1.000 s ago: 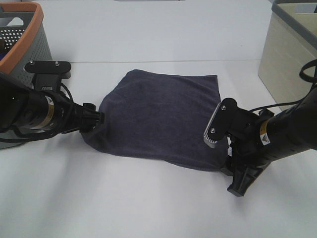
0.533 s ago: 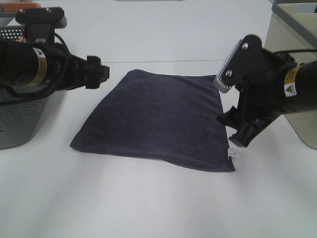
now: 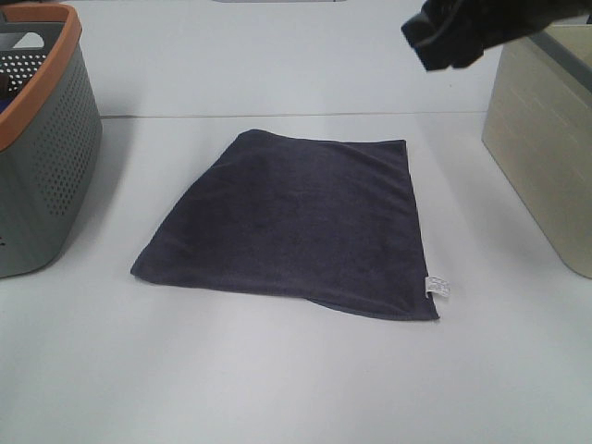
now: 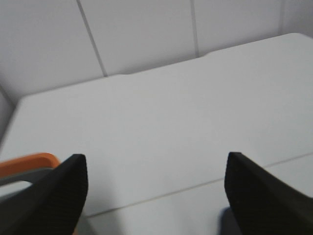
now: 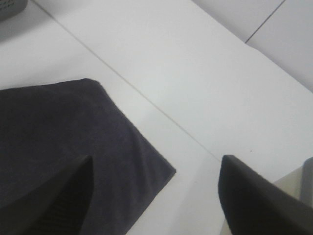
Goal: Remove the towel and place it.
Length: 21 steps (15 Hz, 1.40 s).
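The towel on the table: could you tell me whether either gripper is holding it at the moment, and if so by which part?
Nothing is held. The towel lies flat on the table, and both the left gripper and right gripper are open and empty.

White tabletop (image 3: 277,388), seam line running 9-to-3 o'clock across the far part. Grey perforated basket with orange rim (image 3: 42,139) at 9 o'clock, beige bin (image 3: 541,157) at 3. White panelled wall (image 4: 137,34) behind. Even, diffuse light.
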Each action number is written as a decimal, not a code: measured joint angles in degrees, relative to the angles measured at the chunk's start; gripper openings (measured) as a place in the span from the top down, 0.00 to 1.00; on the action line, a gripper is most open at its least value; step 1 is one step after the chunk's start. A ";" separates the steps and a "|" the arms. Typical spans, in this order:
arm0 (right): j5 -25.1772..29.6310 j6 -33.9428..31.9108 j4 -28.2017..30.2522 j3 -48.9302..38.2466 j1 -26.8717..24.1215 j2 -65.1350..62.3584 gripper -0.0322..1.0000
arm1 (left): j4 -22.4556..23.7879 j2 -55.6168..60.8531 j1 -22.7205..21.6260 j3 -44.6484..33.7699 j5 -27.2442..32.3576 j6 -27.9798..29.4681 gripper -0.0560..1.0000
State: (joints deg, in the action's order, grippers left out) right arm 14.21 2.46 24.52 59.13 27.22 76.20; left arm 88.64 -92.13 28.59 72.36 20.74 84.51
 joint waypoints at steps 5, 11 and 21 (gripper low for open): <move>27.04 -39.08 27.50 16.62 0.00 4.41 0.28 | -48.93 0.00 -8.94 14.44 21.49 -53.46 0.25; 44.63 -16.33 -7.68 35.35 -12.09 9.68 0.29 | -80.62 1.49 -17.76 17.53 25.73 -75.46 0.25; 55.35 7.45 -28.99 30.25 -22.52 -0.69 0.27 | -84.68 18.62 -17.76 3.55 32.26 -76.66 0.19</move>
State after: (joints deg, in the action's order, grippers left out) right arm 69.56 9.91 -4.47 89.38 4.70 75.52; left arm 3.95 -73.51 10.83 75.92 53.00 7.85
